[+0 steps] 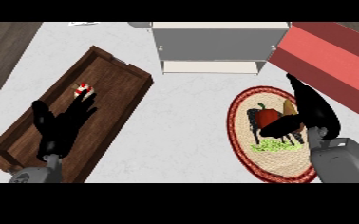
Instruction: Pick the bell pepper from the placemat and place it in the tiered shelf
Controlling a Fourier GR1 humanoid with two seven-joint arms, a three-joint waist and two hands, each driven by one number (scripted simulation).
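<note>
R hand (312, 111) open, fingers apart beside bell pepper (266, 117) on placemat (280, 163); L hand (60, 126) open over tray (123, 83).

Bell pepper (267, 117) red, placemat (243, 137) tan with red rim

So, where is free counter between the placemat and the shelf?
The counter is bare between the wooden tray and the placemat, up to the shelf. On the placemat it is crowded: pepper, other food and the right hand.

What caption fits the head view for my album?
Right hand at the red bell pepper on the round placemat, white tiered shelf beyond, left hand open over the wooden tray.
</note>
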